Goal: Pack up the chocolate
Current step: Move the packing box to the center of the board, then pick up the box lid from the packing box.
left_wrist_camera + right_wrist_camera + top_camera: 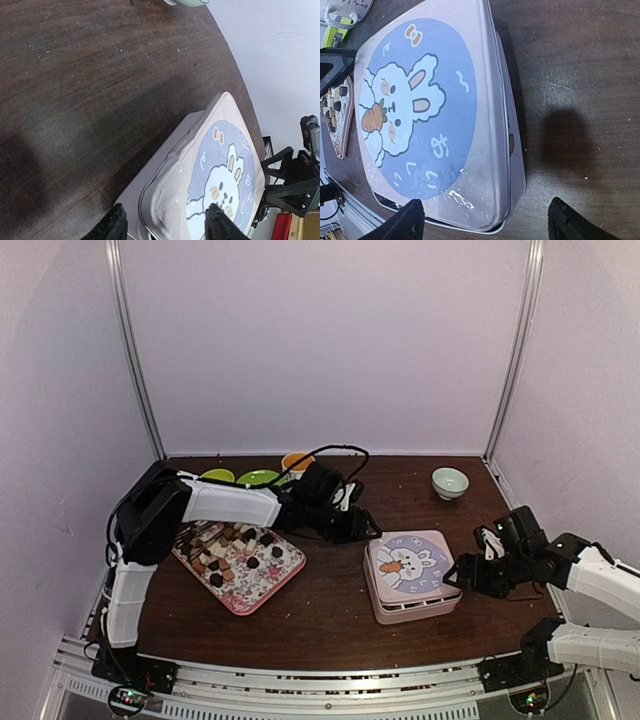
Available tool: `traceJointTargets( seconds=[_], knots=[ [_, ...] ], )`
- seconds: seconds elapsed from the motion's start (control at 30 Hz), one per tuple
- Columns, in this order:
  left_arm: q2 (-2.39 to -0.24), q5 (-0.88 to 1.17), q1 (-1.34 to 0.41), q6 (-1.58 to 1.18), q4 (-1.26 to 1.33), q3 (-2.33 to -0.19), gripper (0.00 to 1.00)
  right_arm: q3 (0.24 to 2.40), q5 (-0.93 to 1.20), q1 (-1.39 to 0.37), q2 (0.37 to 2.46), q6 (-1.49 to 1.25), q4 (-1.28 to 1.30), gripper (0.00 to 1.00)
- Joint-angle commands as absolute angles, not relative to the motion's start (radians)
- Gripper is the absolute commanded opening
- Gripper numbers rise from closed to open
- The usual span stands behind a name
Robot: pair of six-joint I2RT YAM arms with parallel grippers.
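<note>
We find the left arm stretched low across the table (330, 625), its pincer (366, 528) spread beside the rabbit-lidded tin (410, 565), the right pincer (463, 575) spread opposite, and the chocolate (232, 548) on the floral tray (268, 587).

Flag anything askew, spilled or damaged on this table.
The pink square tin's bunny-print lid sits shifted on its base, not seated flush; the base's edge shows beyond it along the near side. The small chocolates lie on the floral tray; none look spilled.
</note>
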State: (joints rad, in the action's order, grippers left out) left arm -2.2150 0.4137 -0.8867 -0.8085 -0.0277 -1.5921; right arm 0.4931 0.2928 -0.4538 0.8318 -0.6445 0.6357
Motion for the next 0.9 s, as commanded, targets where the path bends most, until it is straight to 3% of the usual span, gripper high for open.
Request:
traceJointTargets(
  seconds=[0.0,0.2,0.33,0.47,0.87],
  knots=[
    [-2.257,0.459,-0.879,-0.805,-0.008,-1.635,0.49,0.468,0.322,-0.46,0.819,-0.675,0.671,0.86],
    [-2.289,0.476,-0.877,-0.814,-0.003,-1.665,0.39,0.46,0.346,-0.461,0.798,-0.689,0.655,0.86],
    [-2.277,0.482,-0.87,-0.809,-0.006,-1.669,0.23,0.462,0.359,-0.46,0.791,-0.701,0.649,0.86],
    [-2.237,0.499,-0.861,-0.829,0.025,-1.638,0.14,0.467,0.344,-0.461,0.777,-0.699,0.657,0.87],
    [-2.042,0.547,-0.862,-0.931,0.143,-1.55,0.11,0.572,0.288,-0.46,0.746,-0.614,0.663,0.94]
  ],
)
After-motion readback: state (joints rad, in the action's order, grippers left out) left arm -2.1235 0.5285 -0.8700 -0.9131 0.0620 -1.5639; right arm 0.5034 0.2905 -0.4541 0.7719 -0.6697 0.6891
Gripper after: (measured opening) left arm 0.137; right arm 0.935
